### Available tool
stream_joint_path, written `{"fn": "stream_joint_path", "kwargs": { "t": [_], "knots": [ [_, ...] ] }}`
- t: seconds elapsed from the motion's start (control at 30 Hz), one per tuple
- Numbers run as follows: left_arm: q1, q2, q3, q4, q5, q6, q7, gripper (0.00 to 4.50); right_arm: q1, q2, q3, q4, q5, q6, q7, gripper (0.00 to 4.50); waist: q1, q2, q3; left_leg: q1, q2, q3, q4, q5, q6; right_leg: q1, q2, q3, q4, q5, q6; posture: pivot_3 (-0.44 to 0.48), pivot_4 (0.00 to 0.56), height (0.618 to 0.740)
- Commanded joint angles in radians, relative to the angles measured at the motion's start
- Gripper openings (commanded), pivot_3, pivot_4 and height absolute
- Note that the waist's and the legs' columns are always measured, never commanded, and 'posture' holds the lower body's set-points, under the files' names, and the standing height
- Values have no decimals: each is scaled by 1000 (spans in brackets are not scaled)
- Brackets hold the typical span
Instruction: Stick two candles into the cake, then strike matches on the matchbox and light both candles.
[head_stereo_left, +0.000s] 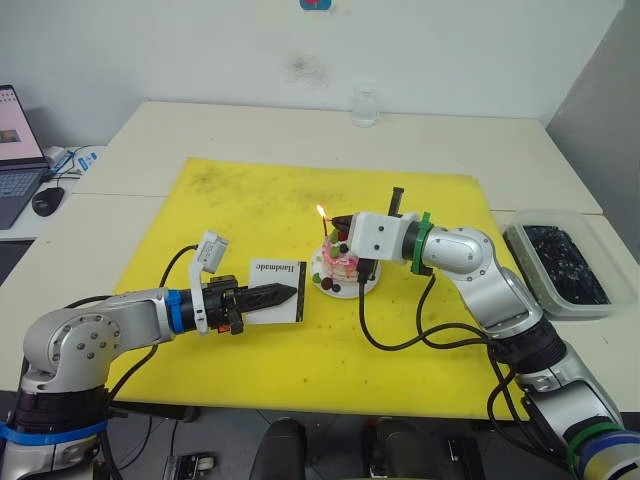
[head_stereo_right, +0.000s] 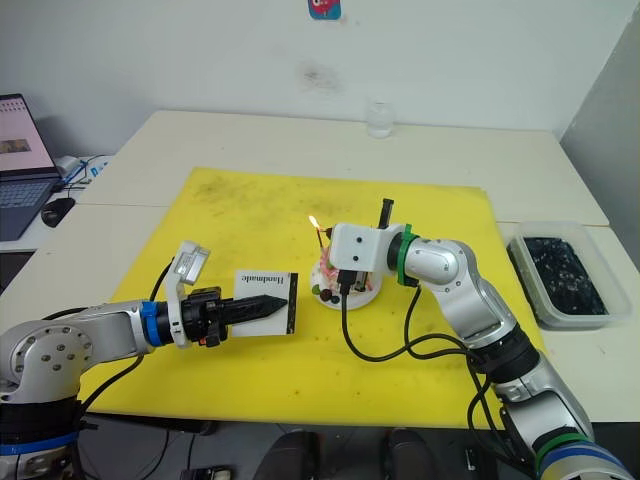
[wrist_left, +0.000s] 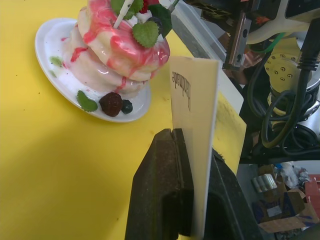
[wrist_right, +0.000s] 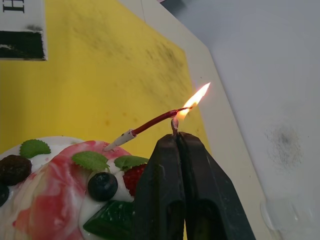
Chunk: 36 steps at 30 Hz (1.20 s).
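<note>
The right gripper (wrist_right: 177, 136) pinches a thin, easily snapped burning match (wrist_right: 174, 125) low, while the left gripper (wrist_left: 192, 150) squeezes the light, stiff matchbox (wrist_left: 195, 95).

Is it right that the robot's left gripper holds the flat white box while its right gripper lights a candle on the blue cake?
Nearly. The round cake is pink, not blue, as the left wrist view shows. The left gripper does hold the flat white matchbox, and the right gripper is lighting a thin red candle.
</note>
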Motion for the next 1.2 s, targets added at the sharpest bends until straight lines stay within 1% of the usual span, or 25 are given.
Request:
{"fn": "stream_joint_path", "kwargs": {
  "t": [0.03, 0.4, 0.73, 0.87, 0.97, 1.0, 1.1, 1.2],
  "knots": [
    [-16, -4, 3, -5, -4, -16, -14, 0, -1, -2, -14, -27, -1, -7, -1, 33, 0, 0, 0, 0, 0, 0, 0, 0, 0, 0, 0, 0, 0, 0, 0, 0, 150, 740],
    [-25, -8, -8, 4, 5, -20, -19, 0, 9, -13, -35, -49, 5, 4, -4, 33, 0, 0, 0, 0, 0, 0, 0, 0, 0, 0, 0, 0, 0, 0, 0, 0, 150, 740],
    [-37, -14, -15, 4, 3, -15, -25, 0, -17, 7, -127, -117, 41, 87, -41, 33, 0, 0, 0, 0, 0, 0, 0, 0, 0, 0, 0, 0, 0, 0, 0, 0, 150, 740],
    [-37, -30, -25, -5, -6, -10, -24, 0, -52, 31, -203, -132, 79, 164, -78, 33, 0, 0, 0, 0, 0, 0, 0, 0, 0, 0, 0, 0, 0, 0, 0, 0, 150, 740],
    [-38, -33, -27, -6, -6, -9, -23, 0, -58, 24, -230, -134, 92, 183, -87, 33, 0, 0, 0, 0, 0, 0, 0, 0, 0, 0, 0, 0, 0, 0, 0, 0, 150, 740],
    [-40, -34, -28, -5, -6, -8, -23, 0, -57, 18, -257, -141, 105, 205, -93, 33, 0, 0, 0, 0, 0, 0, 0, 0, 0, 0, 0, 0, 0, 0, 0, 0, 150, 740],
    [-45, -39, -34, -3, -9, -5, -25, 0, -39, -35, -341, -160, 128, 239, -101, 33, 3, 0, 0, -1, 0, 0, 0, 0, 0, 0, 0, 0, 0, 0, 0, 0, 150, 740],
    [-44, -48, -39, -9, -12, -2, -23, 0, 18, -103, -410, -189, 143, 281, -104, 33, 5, 0, 0, -1, 0, 0, 0, 0, 0, 0, -2, 0, -1, 0, 0, 0, 150, 740]
  ]
}}
